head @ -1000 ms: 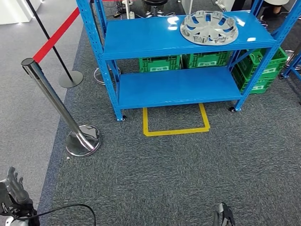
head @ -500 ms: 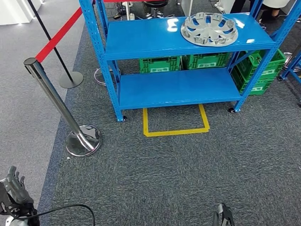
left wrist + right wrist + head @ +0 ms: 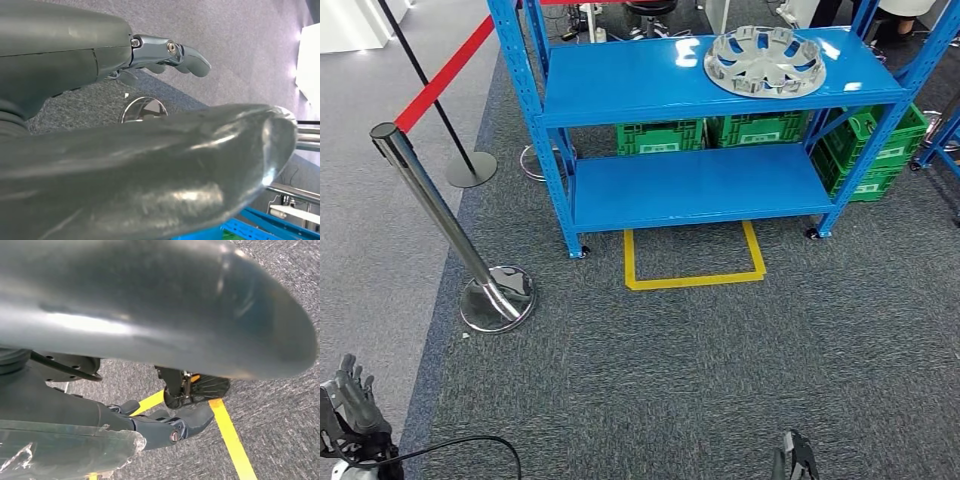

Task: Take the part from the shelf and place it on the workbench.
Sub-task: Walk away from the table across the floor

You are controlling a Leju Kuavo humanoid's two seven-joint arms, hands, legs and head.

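Head view: one part [image 3: 764,60] (silver), four green crates [image 3: 658,135].

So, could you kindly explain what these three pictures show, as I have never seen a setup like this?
The wide picture is the humanoid robot's own head view, looking down at grey carpet. Ahead stands a blue shelf with a silver wheel cover, the part to fetch, lying on its top level. Green crates sit behind it, yellow floor tape marks a spot before it, and a chrome barrier post stands on the left. The other two pictures come from cameras at its wrists. The left hand and right hand hang low, holding nothing.
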